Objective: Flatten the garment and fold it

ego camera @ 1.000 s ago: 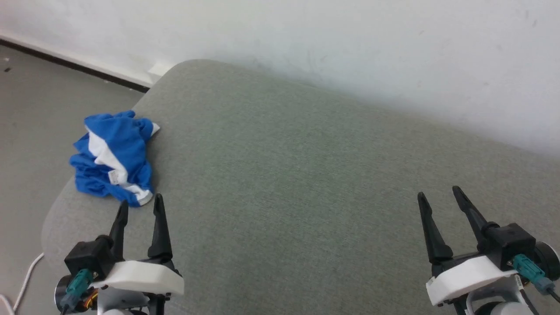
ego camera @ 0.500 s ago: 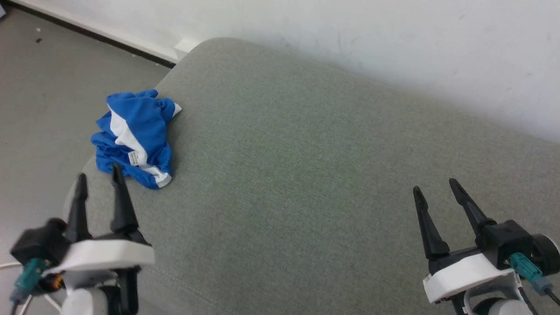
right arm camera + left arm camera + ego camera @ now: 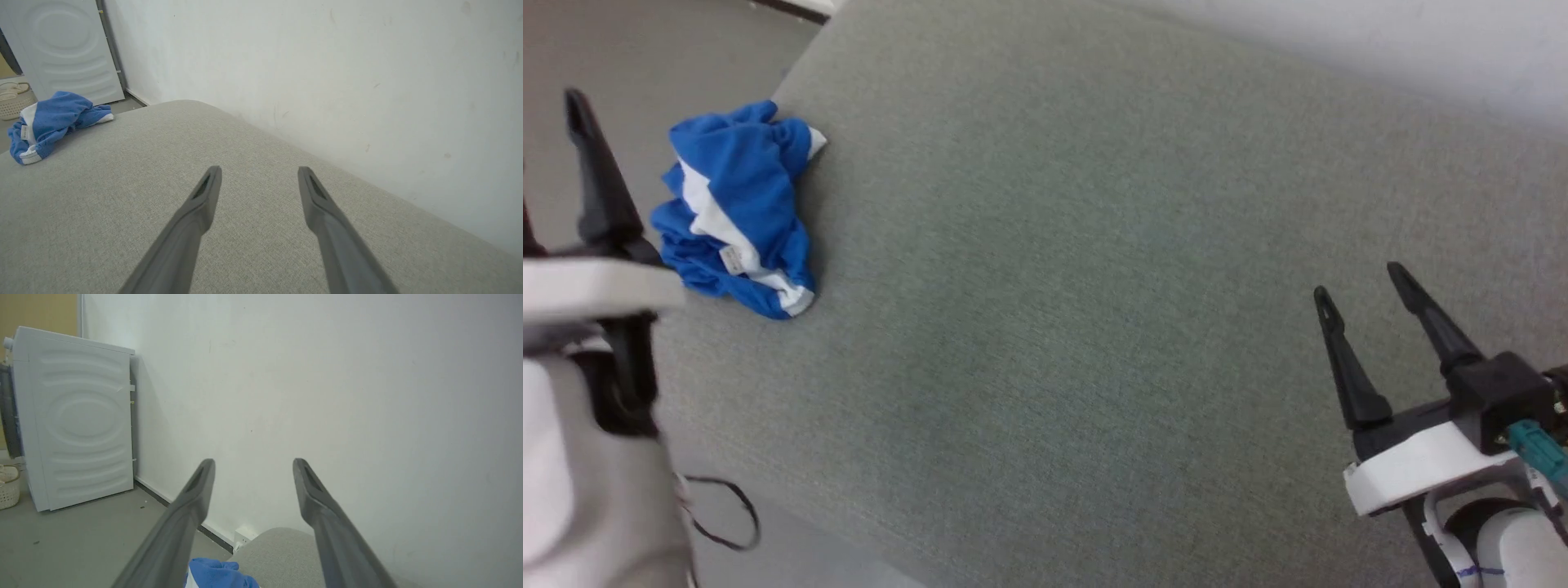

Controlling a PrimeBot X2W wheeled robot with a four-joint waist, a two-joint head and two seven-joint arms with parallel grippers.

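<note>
- Head view: crumpled bright blue soft shorts (image 3: 739,204) with white stripes lie bunched near the left end of the wide grey-green woven fabric cushion (image 3: 1054,286), close to its edge, with a small white tag facing up.
- The left gripper (image 3: 254,462) is raised just left of the shorts and apart from them. In the left wrist view its long dark fingers are spread wide with nothing between them, and blue cloth shows low between them.
- The right gripper (image 3: 1360,280) hovers over the cushion's right part, well apart from the shorts, fingers spread and empty.
- A white ribbed appliance (image 3: 77,416) stands against the white wall (image 3: 327,375), with a pale woven basket (image 3: 8,486) just beside it.
- A thin black cable (image 3: 727,514) loops on the floor.
</note>
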